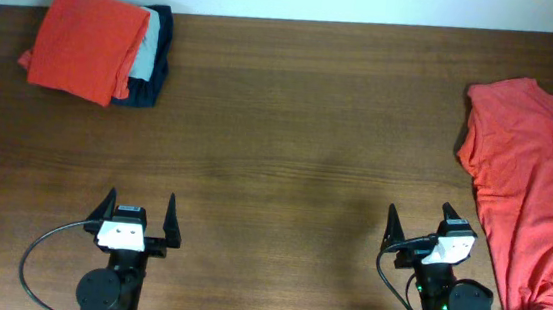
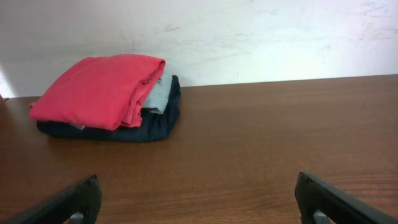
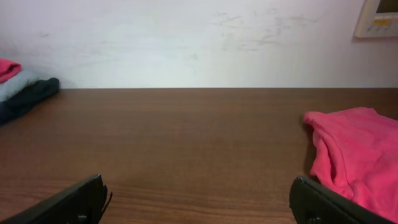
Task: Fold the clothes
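Observation:
The coral-red T-shirt [image 1: 540, 188] lies loosely spread at the table's right edge, plain face up, partly running out of the overhead view. It also shows in the right wrist view [image 3: 351, 155] as a bunched edge on the right. My right gripper [image 1: 419, 220] is open and empty at the front, just left of the shirt; its fingertips [image 3: 198, 199] frame bare table. My left gripper [image 1: 138, 206] is open and empty at the front left, far from the shirt; its fingers [image 2: 198, 199] frame bare wood.
A stack of folded garments sits at the back left: plain orange [image 1: 87, 30] on top, grey [image 1: 148, 45] and navy [image 1: 155, 69] below. It shows in the left wrist view [image 2: 109, 93]. A wall runs behind the brown wooden table [image 1: 298, 137].

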